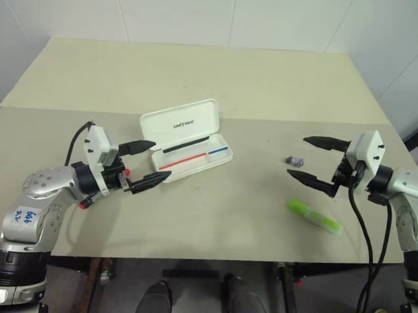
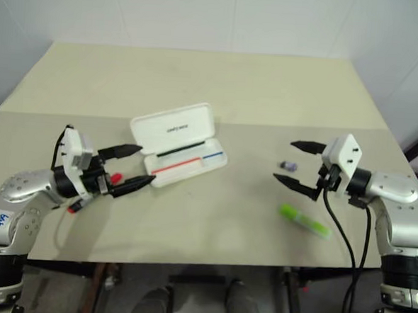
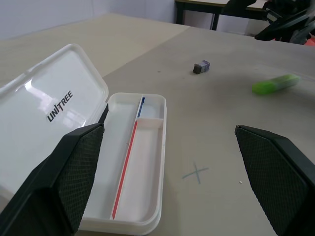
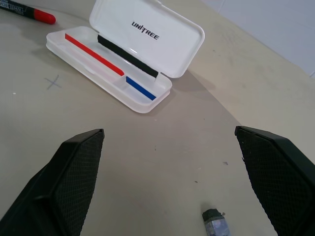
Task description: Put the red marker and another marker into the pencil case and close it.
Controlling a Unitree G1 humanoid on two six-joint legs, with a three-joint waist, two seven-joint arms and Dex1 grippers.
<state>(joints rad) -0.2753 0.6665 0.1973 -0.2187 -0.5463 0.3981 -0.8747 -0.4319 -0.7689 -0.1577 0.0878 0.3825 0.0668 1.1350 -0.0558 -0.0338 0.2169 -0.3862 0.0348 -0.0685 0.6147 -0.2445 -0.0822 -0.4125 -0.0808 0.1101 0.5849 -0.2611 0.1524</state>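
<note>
Lying lid-up and empty, pencil case [image 1: 187,139] sat ready for loading: red marker [image 4: 28,14] just off its left end under left gripper [image 1: 143,164], green highlighter [image 1: 315,216] well right near right gripper [image 1: 316,160], both w/ jaws spread, holding nothing.

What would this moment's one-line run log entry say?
pencil case: open, empty | red marker: on table | green highlighter: on table | left pincer, right pincer: open, empty
</note>
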